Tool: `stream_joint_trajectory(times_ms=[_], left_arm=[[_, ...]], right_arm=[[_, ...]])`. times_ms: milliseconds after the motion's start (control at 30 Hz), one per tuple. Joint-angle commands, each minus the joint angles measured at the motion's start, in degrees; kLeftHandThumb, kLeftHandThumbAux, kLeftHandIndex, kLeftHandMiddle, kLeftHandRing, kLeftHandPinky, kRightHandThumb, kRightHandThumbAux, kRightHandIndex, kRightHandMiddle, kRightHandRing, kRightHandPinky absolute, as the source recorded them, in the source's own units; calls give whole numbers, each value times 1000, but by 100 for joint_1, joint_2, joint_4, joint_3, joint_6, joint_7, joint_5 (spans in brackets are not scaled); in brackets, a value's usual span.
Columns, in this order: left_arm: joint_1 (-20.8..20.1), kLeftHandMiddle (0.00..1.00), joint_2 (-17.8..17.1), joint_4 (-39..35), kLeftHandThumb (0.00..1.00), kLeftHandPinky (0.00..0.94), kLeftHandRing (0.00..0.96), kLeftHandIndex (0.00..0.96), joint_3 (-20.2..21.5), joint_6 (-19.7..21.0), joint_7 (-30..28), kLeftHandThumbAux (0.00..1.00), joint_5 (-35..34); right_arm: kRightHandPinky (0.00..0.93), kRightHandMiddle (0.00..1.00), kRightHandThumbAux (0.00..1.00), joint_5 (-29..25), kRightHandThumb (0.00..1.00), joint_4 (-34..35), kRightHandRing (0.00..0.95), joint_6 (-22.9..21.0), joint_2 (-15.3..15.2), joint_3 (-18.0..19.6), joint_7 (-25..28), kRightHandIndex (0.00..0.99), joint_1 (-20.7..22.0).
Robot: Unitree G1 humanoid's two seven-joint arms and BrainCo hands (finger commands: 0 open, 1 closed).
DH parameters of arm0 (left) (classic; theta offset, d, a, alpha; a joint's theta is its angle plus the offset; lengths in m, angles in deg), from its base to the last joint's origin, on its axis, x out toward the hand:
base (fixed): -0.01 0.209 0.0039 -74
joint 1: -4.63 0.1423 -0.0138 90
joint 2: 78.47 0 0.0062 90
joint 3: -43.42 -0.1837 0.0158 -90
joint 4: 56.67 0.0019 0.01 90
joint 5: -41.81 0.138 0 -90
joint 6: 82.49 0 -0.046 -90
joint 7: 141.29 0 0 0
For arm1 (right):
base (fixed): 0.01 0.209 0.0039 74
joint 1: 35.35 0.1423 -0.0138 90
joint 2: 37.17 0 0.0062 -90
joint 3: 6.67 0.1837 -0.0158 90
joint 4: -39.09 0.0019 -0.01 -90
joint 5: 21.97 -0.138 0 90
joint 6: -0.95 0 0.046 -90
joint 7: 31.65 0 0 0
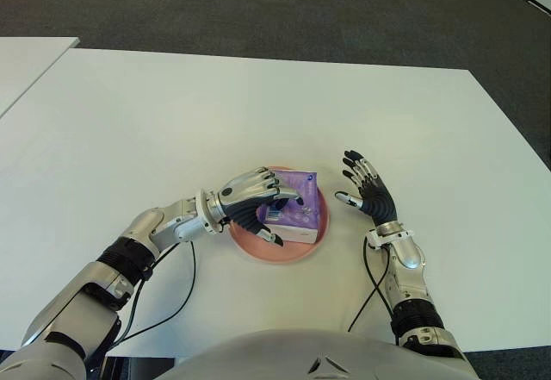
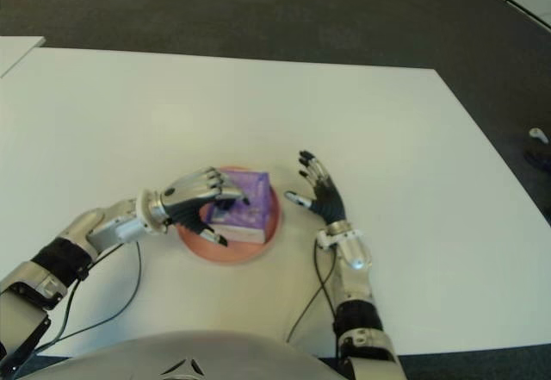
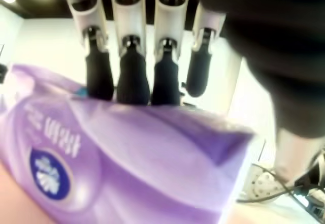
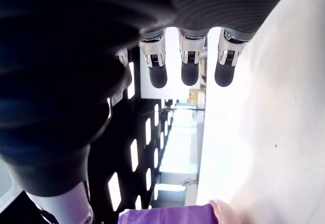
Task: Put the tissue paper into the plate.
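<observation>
Now our left hand (image 1: 254,199) is letting go of the purple tissue pack (image 1: 295,210), apparently resting in the pink plate (image 1: 301,251) near the table's (image 1: 172,121) front edge. Our right hand (image 1: 366,192), fingers spread, stands beside the plate's right rim; open tabletop stretches behind.

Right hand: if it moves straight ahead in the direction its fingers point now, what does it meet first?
Probably nothing. The right hand is open, fingers pointing up the bare white table, beside the pink plate with the tissue pack. Depth is uncertain.
</observation>
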Motion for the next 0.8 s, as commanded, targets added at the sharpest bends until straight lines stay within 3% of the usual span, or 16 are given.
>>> stream_joint_trajectory(times_ms=[33, 200, 533, 800], left_arm=[[138, 75, -352, -436, 107, 38, 47, 61, -16, 333, -1104, 469, -318], [198, 12, -452, -709, 76, 6, 7, 10, 0, 638, -1800, 354, -545], [292, 0, -392, -736, 122, 0, 0, 0, 169, 703, -1802, 211, -331], [313, 0, -413, -794, 134, 0, 0, 0, 257, 708, -1857, 189, -415]], right_arm=[[0, 0, 802, -103, 0, -575, 0, -110, 254, -17, 26, 0, -441], [2, 0, 811, -160, 0, -512, 0, -228, 280, 12, 49, 0, -457], [0, 0, 812, -144, 0, -330, 0, -532, 298, 31, -99, 0, -529], [0, 0, 804, -85, 0, -294, 0, -470, 269, -12, -123, 0, -568]])
